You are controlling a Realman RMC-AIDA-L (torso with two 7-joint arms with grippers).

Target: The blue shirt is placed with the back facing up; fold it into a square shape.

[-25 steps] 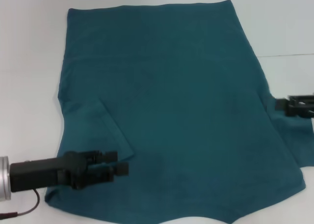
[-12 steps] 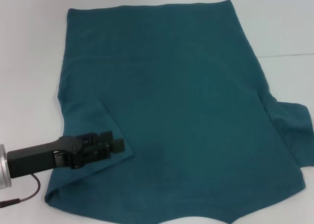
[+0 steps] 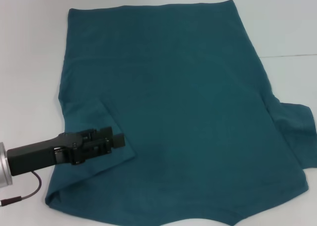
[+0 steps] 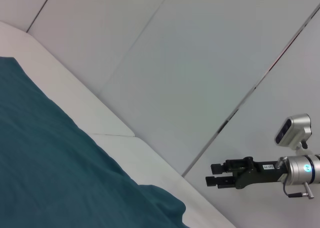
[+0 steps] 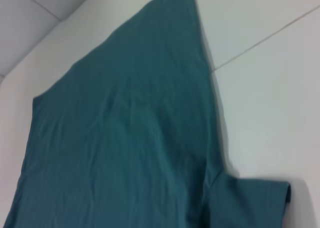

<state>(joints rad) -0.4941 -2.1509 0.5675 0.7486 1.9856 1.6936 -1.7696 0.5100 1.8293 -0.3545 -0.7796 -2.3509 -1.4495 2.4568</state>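
The blue shirt [image 3: 188, 112] lies flat on the white table [image 3: 29, 62], plain side up, hem at the far end. Its left sleeve [image 3: 99, 118] is folded in over the body. The right sleeve [image 3: 295, 124] is spread out sideways. My left gripper [image 3: 118, 139] hovers high over the near edge of the folded sleeve, open, and no cloth is lifted by it. My right gripper [image 4: 209, 177] is outside the head view. The left wrist view shows it off beyond the shirt [image 4: 50, 168], above the table, fingers a little apart and holding nothing. The right wrist view shows the shirt [image 5: 125, 138] and its right sleeve [image 5: 255, 203].
White tabletop surrounds the shirt on the left, far and right sides. A thin seam line [image 3: 292, 55] crosses the table at the right. A dark cable [image 3: 25, 196] hangs from my left arm near the front left corner.
My left gripper has moved away from me and slightly left, over the folded sleeve. My right gripper, seen at the right sleeve one second ago, has left the head view. The shirt has not shifted.
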